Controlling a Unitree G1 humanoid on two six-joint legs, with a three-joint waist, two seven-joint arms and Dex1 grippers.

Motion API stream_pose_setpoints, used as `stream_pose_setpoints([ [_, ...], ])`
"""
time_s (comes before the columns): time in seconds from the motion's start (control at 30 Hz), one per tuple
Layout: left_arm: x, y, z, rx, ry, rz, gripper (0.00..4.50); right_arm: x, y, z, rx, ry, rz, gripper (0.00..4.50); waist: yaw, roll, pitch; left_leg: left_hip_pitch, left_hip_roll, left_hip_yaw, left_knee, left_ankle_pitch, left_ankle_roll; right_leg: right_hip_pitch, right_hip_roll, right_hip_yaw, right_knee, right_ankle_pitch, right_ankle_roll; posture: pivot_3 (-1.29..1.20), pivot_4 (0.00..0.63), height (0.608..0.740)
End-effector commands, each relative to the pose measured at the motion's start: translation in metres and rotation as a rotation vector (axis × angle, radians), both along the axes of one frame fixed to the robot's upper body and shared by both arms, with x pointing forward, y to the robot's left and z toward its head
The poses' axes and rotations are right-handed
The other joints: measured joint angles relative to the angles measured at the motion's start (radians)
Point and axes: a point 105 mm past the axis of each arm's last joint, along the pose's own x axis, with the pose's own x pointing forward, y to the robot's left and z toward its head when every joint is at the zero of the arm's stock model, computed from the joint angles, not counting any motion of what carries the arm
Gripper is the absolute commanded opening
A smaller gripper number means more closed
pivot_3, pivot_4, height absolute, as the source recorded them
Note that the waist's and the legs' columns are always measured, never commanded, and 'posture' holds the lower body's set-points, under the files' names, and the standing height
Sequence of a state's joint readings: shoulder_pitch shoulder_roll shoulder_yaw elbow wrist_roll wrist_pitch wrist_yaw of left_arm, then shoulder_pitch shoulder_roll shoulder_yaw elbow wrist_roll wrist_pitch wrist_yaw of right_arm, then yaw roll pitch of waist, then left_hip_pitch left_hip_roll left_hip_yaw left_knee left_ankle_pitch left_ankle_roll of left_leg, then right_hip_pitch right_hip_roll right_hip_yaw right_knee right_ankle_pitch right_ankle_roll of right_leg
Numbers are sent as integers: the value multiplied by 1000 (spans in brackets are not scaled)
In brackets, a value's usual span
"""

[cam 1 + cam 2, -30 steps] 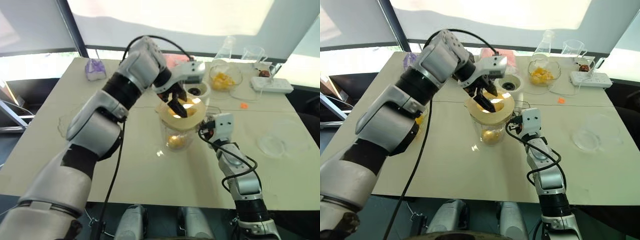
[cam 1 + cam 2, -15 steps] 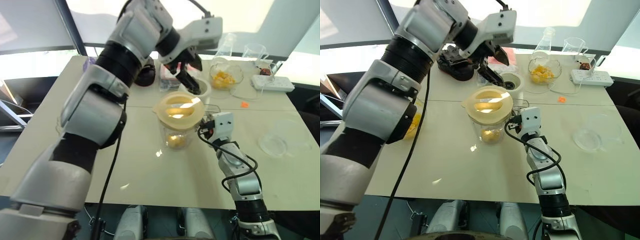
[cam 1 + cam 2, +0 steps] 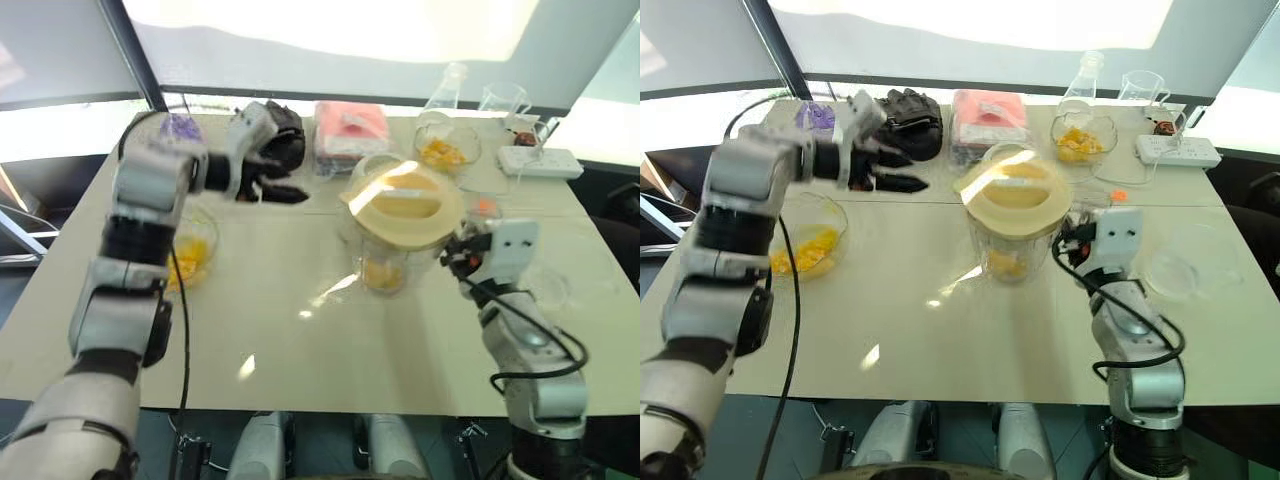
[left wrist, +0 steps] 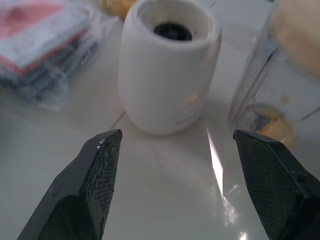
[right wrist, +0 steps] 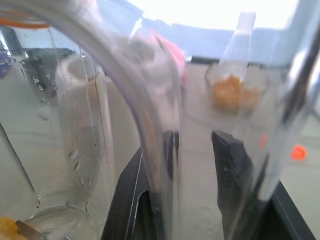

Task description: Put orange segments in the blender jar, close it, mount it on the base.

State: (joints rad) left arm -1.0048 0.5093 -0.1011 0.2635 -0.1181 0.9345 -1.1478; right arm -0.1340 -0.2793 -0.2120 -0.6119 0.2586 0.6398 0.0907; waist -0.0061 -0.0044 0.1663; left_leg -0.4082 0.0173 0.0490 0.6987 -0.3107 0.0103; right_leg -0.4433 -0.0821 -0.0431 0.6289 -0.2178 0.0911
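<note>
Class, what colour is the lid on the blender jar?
Pale cream-yellow; the lid on the blender jar shows best in the right eye view.

No writing, number or brand can be read anywhere. A faint mark low on the white base (image 4: 167,70) is too blurred to make out, and a pale patch on the pink packet (image 3: 350,125) at the far middle is too small.

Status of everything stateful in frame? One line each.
Clear plastic blender jar: orange segments inside, off the base.
Cream round lid: on the jar.
White cylindrical blender base: upright, socket empty.
Left hand: open, holding nothing.
Right hand: shut on the jar's handle.
Clear glass bowl by left arm: holds orange segments.
</note>
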Motion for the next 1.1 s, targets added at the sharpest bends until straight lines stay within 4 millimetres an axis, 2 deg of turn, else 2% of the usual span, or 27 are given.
stream_pose_setpoints([
  [0.03,-10,-5,21,-40,-110,0,3697,-11,0,43,16,-122,31,1000,3,0,0,0,0,-1,0,0,-1,0,0,0,1,0,0,0,150,740],
  [0.17,-41,-15,0,-158,-70,-53,3697,2,-6,106,4,-232,18,1000,-9,4,2,3,-1,2,0,1,-1,1,-1,4,2,1,-1,0,150,740],
  [0.3,-58,-23,-6,-217,-1,-74,3697,15,-11,134,-21,-228,20,1000,-5,2,3,4,-1,2,0,2,-2,1,2,5,3,1,-2,0,150,740],
  [0.4,-62,-24,-12,-231,10,-48,3697,30,-20,156,-30,-221,10,1000,-5,2,3,5,-1,1,0,2,-2,2,2,4,3,1,-2,0,150,740],
  [0.47,-65,-26,-17,-227,0,-44,3697,42,-27,164,10,-206,-5,1000,-7,3,3,5,-1,3,0,2,-2,2,1,5,2,1,-2,0,150,740],
  [0.6,-70,-28,-17,-250,-28,-40,3697,70,-32,163,58,-173,-30,1000,-8,2,3,5,-2,4,0,2,-1,1,1,7,2,1,-2,0,150,740],
  [0.7,-74,-28,-14,-271,-47,-41,3697,83,-29,160,72,-162,-28,1000,-8,2,3,4,-1,4,-1,2,-1,1,1,6,1,1,-2,0,150,740],
  [0.87,-78,-23,0,-349,-142,-5,3697,102,-16,147,106,-132,9,1000,-9,3,3,4,-1,4,-1,2,-2,1,1,7,1,1,-2,0,150,740],
  [1.1,-76,-14,-3,-326,-197,37,3697,122,1,136,139,-117,35,1000,-10,3,4,4,-1,4,-1,2,-2,1,1,6,1,1,-2,0,150,740],
])
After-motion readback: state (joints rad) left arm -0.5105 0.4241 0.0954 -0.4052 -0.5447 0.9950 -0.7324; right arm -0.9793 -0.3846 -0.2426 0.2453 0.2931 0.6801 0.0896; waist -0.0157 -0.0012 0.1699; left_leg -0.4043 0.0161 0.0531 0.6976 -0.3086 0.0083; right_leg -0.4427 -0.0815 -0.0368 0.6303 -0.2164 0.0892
